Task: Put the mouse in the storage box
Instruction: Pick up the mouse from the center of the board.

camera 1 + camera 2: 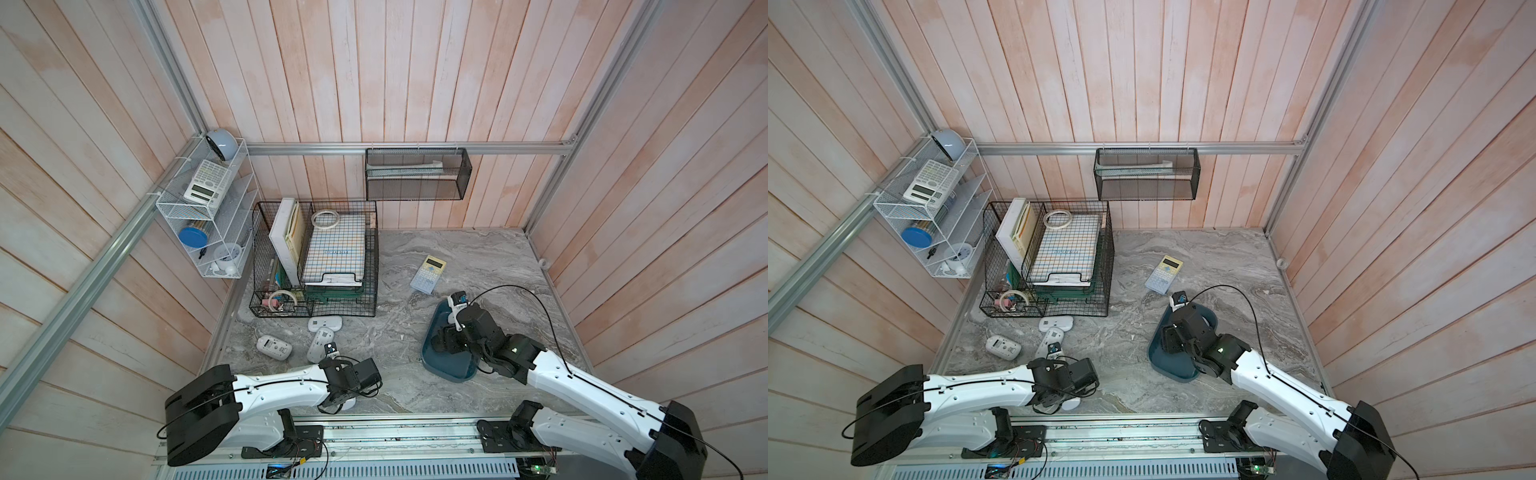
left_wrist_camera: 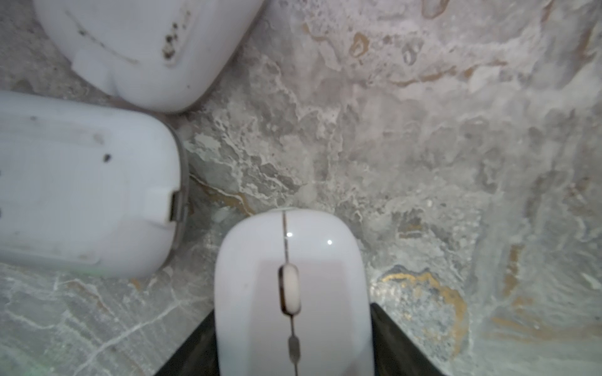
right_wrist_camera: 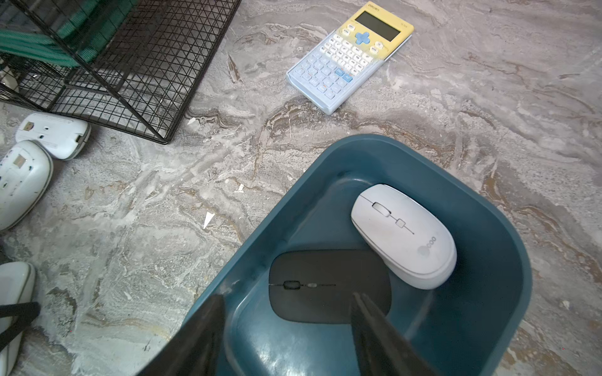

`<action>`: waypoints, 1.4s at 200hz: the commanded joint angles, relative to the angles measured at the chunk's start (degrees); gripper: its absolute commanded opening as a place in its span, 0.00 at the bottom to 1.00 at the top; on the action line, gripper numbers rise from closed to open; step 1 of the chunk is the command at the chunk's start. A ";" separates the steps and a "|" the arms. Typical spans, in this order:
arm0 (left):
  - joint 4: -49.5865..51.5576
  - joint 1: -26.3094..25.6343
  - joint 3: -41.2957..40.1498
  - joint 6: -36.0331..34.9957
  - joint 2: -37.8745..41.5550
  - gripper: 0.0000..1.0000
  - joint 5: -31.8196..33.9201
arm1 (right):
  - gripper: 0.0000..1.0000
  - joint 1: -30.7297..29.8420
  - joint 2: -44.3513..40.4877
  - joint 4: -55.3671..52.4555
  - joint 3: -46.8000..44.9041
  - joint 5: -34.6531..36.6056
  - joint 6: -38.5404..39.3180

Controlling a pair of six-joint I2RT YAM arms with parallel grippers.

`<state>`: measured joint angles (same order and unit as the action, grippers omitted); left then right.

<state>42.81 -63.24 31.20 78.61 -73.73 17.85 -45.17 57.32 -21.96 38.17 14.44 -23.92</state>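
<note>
Looking down, a top view shows the box [image 1: 451,371] beneath the right jaws, well apart from the left jaws. Left wrist: jaws closing on the mouse's flanks, likely for lifting. Right wrist: jaws spread, empty, idle over the box.

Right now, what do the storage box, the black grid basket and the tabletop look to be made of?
Storage box: likely moulded plastic, dark teal, smooth with a soft sheen on its floor.
Black grid basket: thin metal wire, apparently coated black.
Tabletop: grey marble pattern, tan veins; stone or printed laminate, cannot tell.
</note>
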 commanded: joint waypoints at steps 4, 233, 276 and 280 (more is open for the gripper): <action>-9.15 0.40 -4.78 -0.11 -4.82 0.67 -6.65 | 0.67 0.22 -0.21 -1.26 -0.32 -0.09 -0.34; -43.63 1.84 9.59 -86.81 13.73 0.41 4.24 | 0.66 0.18 -9.04 6.01 9.01 -24.09 -7.46; -41.58 1.82 8.67 -90.91 14.41 0.40 0.32 | 0.66 0.17 -3.90 13.47 9.06 -31.16 -10.40; -41.45 1.84 8.59 -91.06 14.43 0.40 0.15 | 0.66 0.13 -3.33 14.46 8.96 -31.82 -11.13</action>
<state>4.27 -61.60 40.03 -7.66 -60.40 21.17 -45.17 51.88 -14.70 46.13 -10.85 -31.97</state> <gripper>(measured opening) 0.618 0.660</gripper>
